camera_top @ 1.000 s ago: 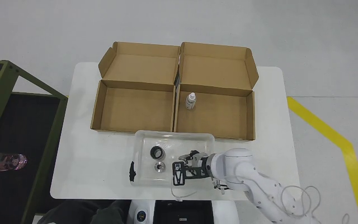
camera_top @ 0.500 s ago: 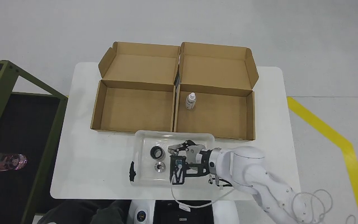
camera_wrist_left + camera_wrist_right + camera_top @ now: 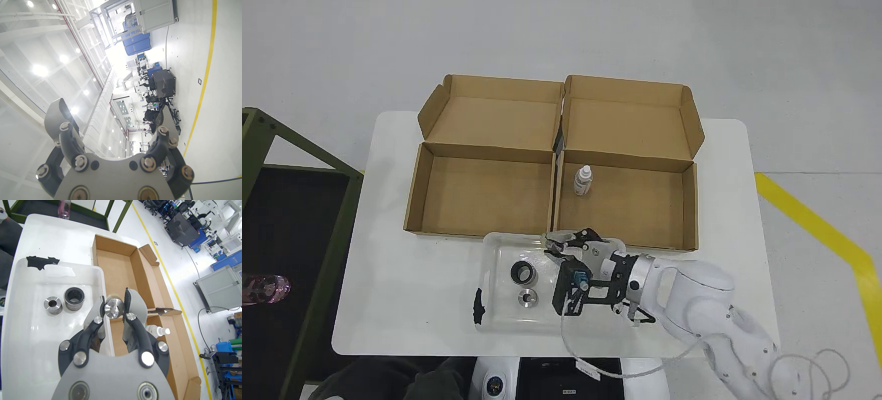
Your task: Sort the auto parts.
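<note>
Right gripper (image 3: 564, 240) clamped on silver metal part (image 3: 113, 309), lower centre of top view, over the clear tray (image 3: 498, 248) upper rim. Left gripper (image 3: 110, 109) wide open, empty.

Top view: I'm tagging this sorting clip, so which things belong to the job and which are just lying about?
Job: right end effector, shut on a steel part; black-lined sleeve and steel bushing in the clear tray; left cardboard box; right cardboard box.
Lying about: black tape, pink bottle, arguably the spray bottle.
</note>
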### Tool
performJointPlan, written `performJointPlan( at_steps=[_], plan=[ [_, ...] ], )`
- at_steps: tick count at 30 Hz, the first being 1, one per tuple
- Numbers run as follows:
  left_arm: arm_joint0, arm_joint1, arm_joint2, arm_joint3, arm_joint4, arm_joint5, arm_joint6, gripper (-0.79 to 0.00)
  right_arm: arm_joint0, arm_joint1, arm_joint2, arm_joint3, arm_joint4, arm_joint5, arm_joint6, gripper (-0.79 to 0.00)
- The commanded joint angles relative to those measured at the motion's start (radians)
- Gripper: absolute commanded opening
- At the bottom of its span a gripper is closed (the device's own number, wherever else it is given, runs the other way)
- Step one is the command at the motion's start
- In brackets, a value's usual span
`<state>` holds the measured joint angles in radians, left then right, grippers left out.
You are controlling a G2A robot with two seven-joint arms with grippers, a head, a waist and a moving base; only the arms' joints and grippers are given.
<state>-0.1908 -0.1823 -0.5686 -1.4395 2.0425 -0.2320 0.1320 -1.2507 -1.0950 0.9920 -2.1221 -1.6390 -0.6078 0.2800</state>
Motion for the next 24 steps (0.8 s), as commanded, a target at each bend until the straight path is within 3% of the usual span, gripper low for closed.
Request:
performJointPlan(
  at_steps=[1,10,24],
  plan=[
    [0.0,0.0,0.0,0.0,0.0,0.0,0.0,0.0,-0.004,0.001,0.016,0.009,0.012,0.01,-0.027,-0.785],
    [0.0,0.0,0.0,0.0,0.0,0.0,0.0,0.0,-0.04,0.011,0.121,0.031,0.089,0.02,-0.104,-0.785],
    [0.0,0.0,0.0,0.0,0.0,0.0,0.0,0.0,-0.042,0.014,0.205,0.083,0.174,0.036,-0.102,-0.785]
  ],
)
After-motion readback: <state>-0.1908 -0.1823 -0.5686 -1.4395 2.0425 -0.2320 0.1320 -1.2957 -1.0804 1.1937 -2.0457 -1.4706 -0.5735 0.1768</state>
